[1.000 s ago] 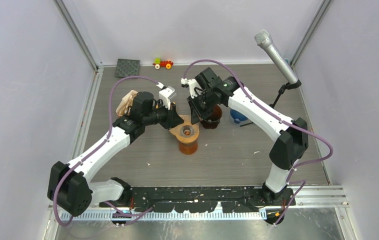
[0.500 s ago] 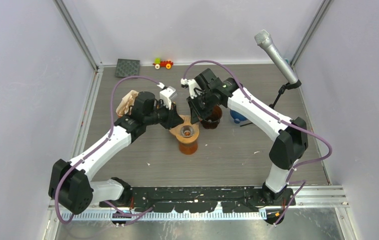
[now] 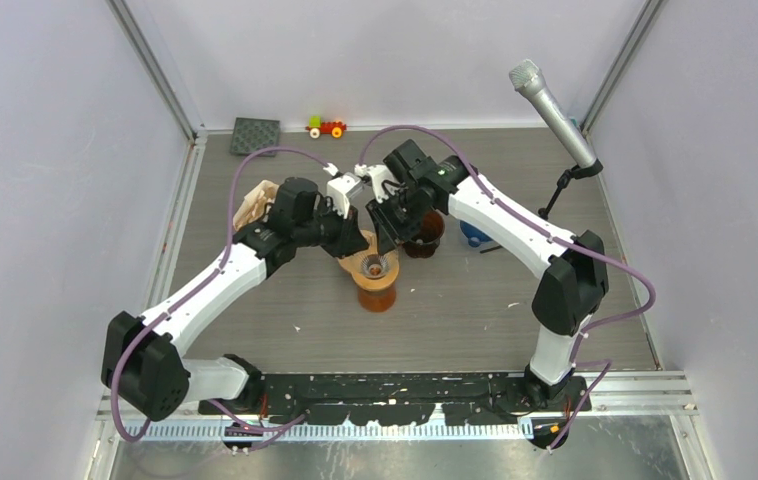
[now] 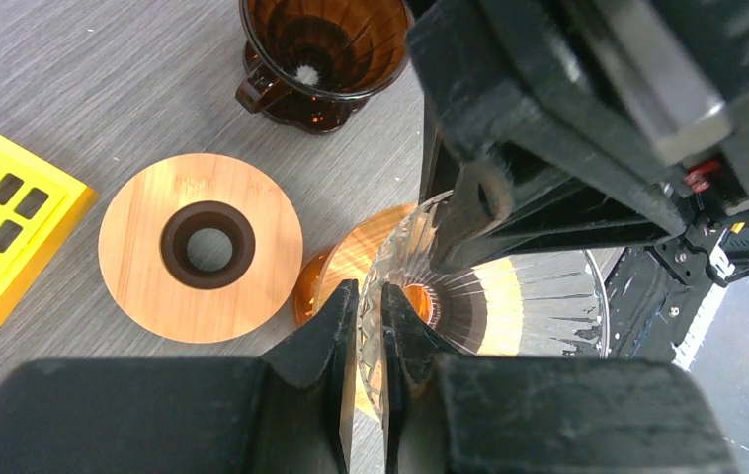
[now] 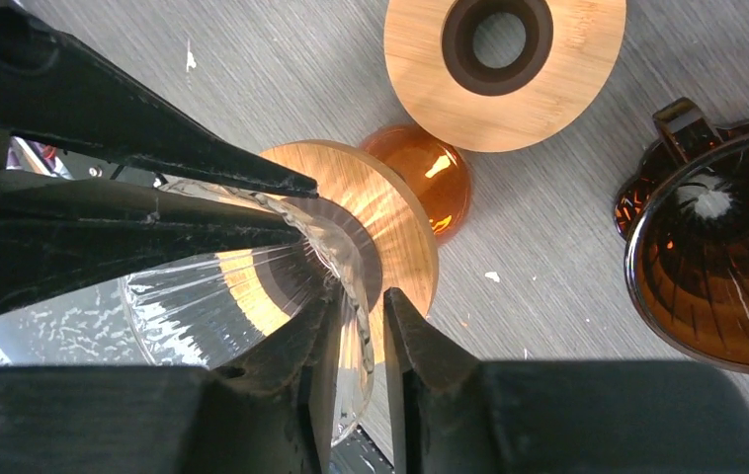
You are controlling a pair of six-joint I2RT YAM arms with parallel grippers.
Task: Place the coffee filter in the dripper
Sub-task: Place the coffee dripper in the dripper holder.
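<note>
Wood-collared amber dripper [image 5: 395, 212] has the clear fluted coffee filter [image 4: 519, 296] tilted at its mouth. The left gripper [image 4: 370, 301] clamps the rim at ten o'clock, likely steadying it. The right gripper [image 5: 363, 304] straddles one o'clock, grip unclear.

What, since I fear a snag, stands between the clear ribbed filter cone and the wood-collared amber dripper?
Nothing visible. The clear ribbed filter cone points into the wood-collared amber dripper; the left hand and right hand straddle its rim.

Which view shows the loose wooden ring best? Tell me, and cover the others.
Left wrist: the wooden ring lies whole, unobstructed. Right wrist crops its top; top external shows it only partly.
</note>
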